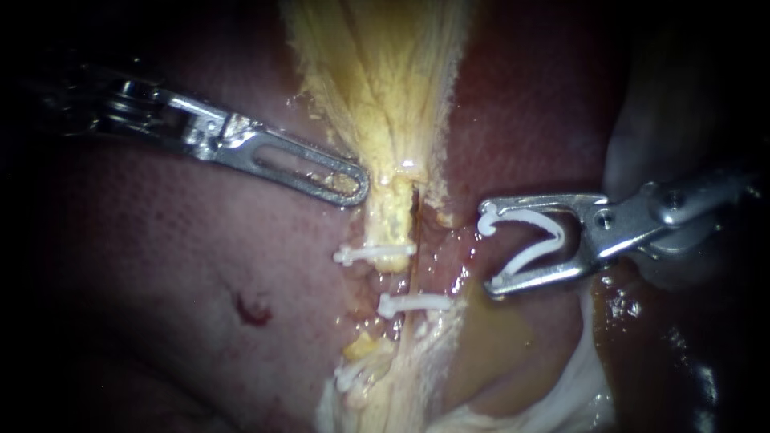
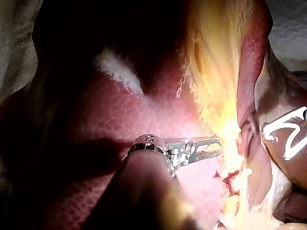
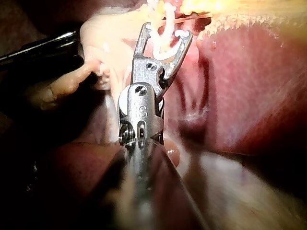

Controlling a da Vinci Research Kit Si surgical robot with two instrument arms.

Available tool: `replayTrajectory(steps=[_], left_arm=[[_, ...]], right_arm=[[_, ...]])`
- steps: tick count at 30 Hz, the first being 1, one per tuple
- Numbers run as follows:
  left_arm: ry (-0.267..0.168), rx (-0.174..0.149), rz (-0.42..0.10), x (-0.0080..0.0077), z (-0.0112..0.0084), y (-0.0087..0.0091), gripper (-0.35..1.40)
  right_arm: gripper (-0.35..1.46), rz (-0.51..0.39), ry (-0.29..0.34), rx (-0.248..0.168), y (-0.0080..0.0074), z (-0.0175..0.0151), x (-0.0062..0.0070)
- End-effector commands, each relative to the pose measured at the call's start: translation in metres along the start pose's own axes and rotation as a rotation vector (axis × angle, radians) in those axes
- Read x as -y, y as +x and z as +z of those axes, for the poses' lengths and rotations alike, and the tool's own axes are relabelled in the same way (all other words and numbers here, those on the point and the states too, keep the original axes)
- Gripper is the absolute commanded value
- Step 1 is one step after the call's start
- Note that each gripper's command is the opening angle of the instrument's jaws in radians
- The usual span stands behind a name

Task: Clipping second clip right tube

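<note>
Liver [image 1: 160,265] bed w/ clipped tube [image 1: 393,228] on it.

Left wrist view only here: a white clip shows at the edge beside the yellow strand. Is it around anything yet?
Observer: No. In the endoscope view the loaded clip sits open in the right instrument, its mouth short of the yellow strand, enclosing nothing.
Operator: How many clips are already placed?
Observer: Three: an upper clip, a middle clip, a lower clip, all crossing the strand.
Operator: Which lies nearest the open mouth?
Observer: The middle clip; it reaches furthest toward the right instrument.
</note>
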Motion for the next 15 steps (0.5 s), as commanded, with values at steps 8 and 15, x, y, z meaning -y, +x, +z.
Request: replayTrajectory(steps=[8,15], left_arm=[[0.004,-0.004,-0.019,0.0002,-0.0009,0.0001,-0.35],[0.014,0.0,-0.033,0.0015,-0.0045,-0.0008,-0.35]], right_arm=[[0.5,0.0,0.0,0.0,0.0,0.0,0.0],[0.5,0.0,0.0,0.0,0.0,0.0,0.0]])
